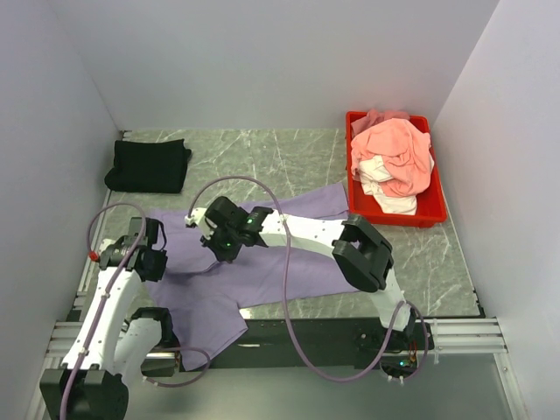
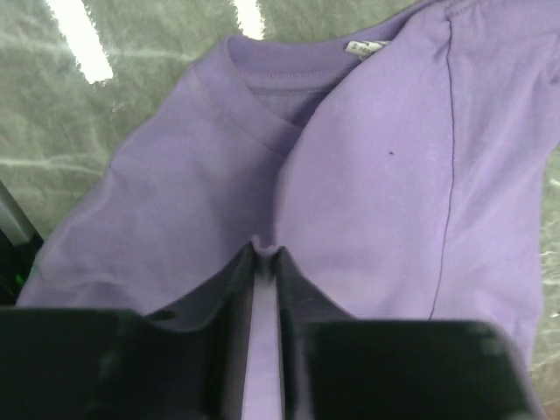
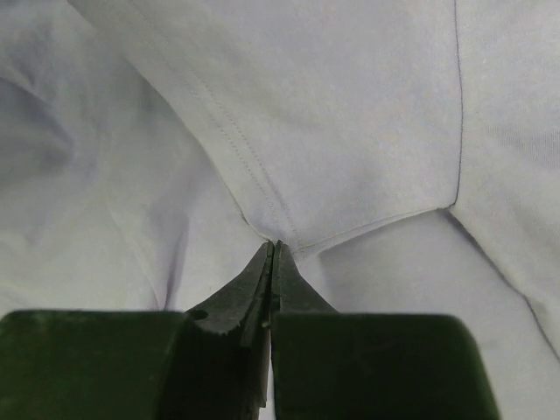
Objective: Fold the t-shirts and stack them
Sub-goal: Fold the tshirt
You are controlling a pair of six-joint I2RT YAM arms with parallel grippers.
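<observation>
Top external view shows white walls (image 1: 262, 52) around a green marble table (image 1: 289, 157); the big lavender shirt (image 1: 210, 302) lies spread on it under both arms; right gripper (image 3: 271, 249) is pinched tight on its cloth; left gripper (image 2: 267, 254) touches it, jaws a crack apart; I cannot tell if it holds.

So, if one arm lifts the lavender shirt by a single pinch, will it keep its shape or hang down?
Probably it hangs limp: the lavender shirt lies flat with soft wrinkles, and creases run to the right gripper where it pinches. It looks thin, so it is likely light to lift. Pushed on the smooth table, it may bunch rather than slide whole.
</observation>
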